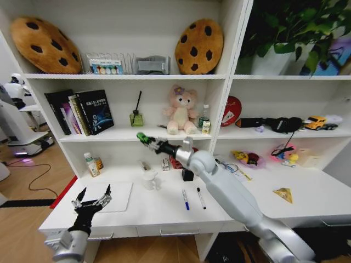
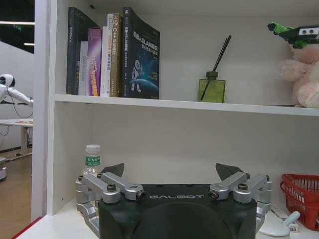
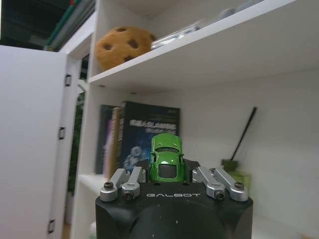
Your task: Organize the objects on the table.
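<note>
The right gripper [image 1: 143, 138] was up in the air at the height of the middle shelf, fingers clamped on the green toy car [image 3: 167, 157], which stuck out nose-first between them. In the head view the car [image 1: 143, 138] hung just in front of the shelf [image 1: 126, 133], between the green diffuser bottle [image 1: 136, 118] and the pink plush bear [image 1: 179, 111].

The step looked like a placement onto that shelf, and the gap there was narrow. To do it well, the arm would want to go in level and slow, lower the car until its wheels rested on the board, and only then release. A car let go early could roll off the edge. The diffuser's tall reeds stood close on one side and the bear on the other, so either could get nudged.

The left gripper [image 1: 92, 199] hovered low over the white table [image 1: 164, 211], fingers spread wide and holding nothing, above the thin board [image 1: 112, 195]. From its wrist a green-labelled bottle [image 2: 92, 159] stood against the side panel.

Plenty sat on the table: two pens [image 1: 193, 198] lay near the front edge, the white mug [image 1: 149, 179] stood just beyond them, and the black pen holder [image 1: 188, 174] was partly hidden behind the right arm. The books [image 1: 82, 112] leaned at the shelf's far end, well clear.
</note>
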Tool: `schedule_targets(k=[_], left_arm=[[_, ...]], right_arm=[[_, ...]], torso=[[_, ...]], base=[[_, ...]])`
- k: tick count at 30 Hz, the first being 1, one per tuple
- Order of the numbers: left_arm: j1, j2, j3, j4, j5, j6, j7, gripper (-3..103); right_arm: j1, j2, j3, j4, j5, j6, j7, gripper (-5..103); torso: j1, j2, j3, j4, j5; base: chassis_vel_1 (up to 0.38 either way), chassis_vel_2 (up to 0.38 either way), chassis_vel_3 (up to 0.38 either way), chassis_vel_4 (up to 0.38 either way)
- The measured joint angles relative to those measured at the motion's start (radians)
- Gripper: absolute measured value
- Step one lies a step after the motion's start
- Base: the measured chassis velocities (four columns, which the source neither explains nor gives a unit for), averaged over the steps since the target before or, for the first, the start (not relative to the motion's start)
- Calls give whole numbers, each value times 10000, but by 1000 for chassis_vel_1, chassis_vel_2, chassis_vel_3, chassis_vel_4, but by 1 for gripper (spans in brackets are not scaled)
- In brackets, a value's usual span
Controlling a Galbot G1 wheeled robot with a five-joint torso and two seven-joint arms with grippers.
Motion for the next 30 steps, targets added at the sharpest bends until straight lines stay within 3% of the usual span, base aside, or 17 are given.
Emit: schedule_targets(k=[2,4,5,7,8,9,15,23,30], left_arm=[[-8,4,-47,28,-30,0,1,100],[-16,4,-55,48,-38,1,0,100],[-53,4,-81,92,-54,0,1,100],[-67,5,-90,105,-61,-1,2,100],[-105,3,-119,150,-89,-3,7,100],[-120,2,-134,169,-98,-5,11,100],[-165,11,-293,307,-258,-30,83,100],[-282,89,-729,453,-673,-39,213,100],[-356,44,-806,489,-795,-50,208,100]], right_arm=[[693,503,42,-1130,84,-329,1125,35],[835,622,72,-1361,268,-552,1457,35],[1146,934,161,-1769,1208,-1394,2577,35],[1231,1027,185,-1871,1512,-1651,2947,35],[1417,1284,237,-2148,2266,-2217,3895,35],[1494,1417,246,-2309,2542,-2390,4271,35],[1872,2052,151,-3433,3257,-2941,5460,35],[2406,2571,-155,-5246,2970,-2860,5175,35],[2438,2967,-145,-5720,2381,-2809,4899,32]], torso=[[0,0,0,1,1],[1,-1,1,-2,3],[1,0,0,-3,3],[1,0,0,-3,2],[1,0,0,-3,2],[1,0,0,-2,2],[0,0,0,0,2],[1,0,0,-1,3],[-1,1,-3,-3,3]], base=[[0,0,0,0],[0,0,0,0],[0,0,0,0],[0,0,0,0],[0,0,0,0],[0,0,0,0],[0,0,0,0],[0,0,0,0],[0,0,0,0]])
